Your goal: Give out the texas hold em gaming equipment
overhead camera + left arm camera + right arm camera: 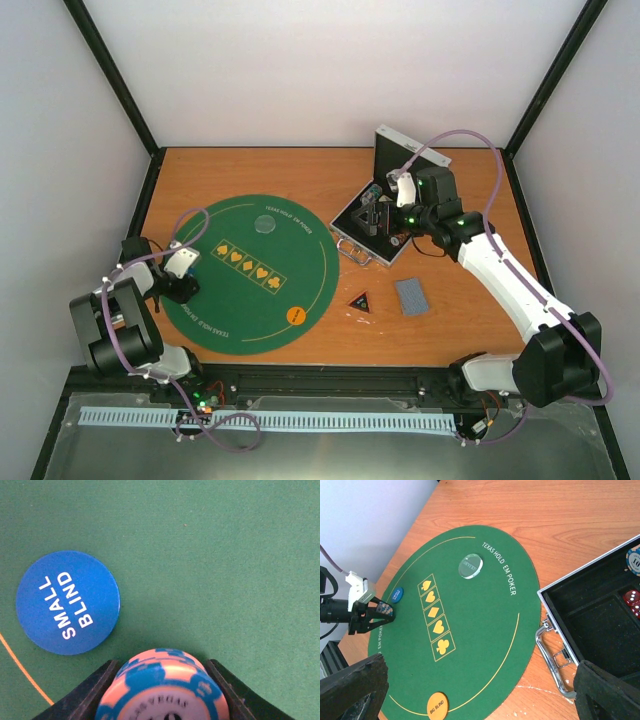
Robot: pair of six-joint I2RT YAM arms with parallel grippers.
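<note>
Left end effector (pixel 160 663) is half closed on a blue-striped chip stack (pixel 162 682), low over the mat's (pixel 225 555) left edge, Small Blind disc (pixel 67 602) just beside. Right end effector (pixel 480 672), wide open and empty, hovers at the case (pixel 590 615) right of the mat.

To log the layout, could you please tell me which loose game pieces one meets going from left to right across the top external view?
Clear round disc → orange round disc → black triangular marker → grey-blue-backed playing cards.
</note>
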